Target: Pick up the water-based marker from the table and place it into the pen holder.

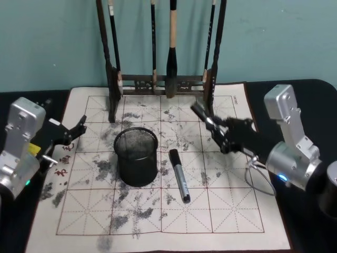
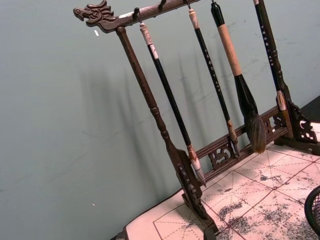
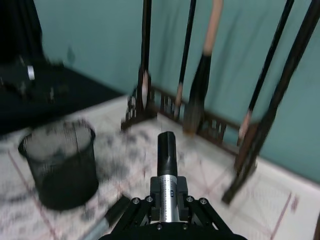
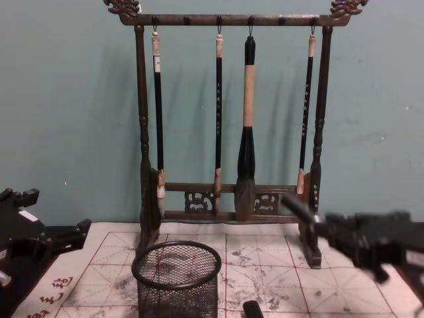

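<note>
Teal wall closed off the back of the scene, with a dark wooden brush rack (image 1: 158, 81) and its hanging brushes standing at the far edge of the table (image 1: 226, 211). At the left, the left gripper (image 1: 80, 128) sat parked over the mat's left border, well apart from the work.

Near the middle of the mat stood the pen holder (image 1: 136, 158), upright and apparently empty. Just to its right a second marker (image 1: 179, 176) lay flat on the cloth, cap end away from the robot, close to the cup but not touching it.

Farther right, the right gripper (image 1: 217, 130) hung above the mat in front of the rack's right post. It was clamped narrowly on the silver barrel of the water-based marker (image 1: 201, 112), whose black cap stuck out forward, lying nearly level and aimed toward the rack.

The risks looked plain enough. Because the marker was near level, it would have to be tipped upright over the cup; a low or slanted entry could catch the rim and topple the light mesh. A wide swing might clip the rack or brushes, and the smooth barrel could slip in the grip.
</note>
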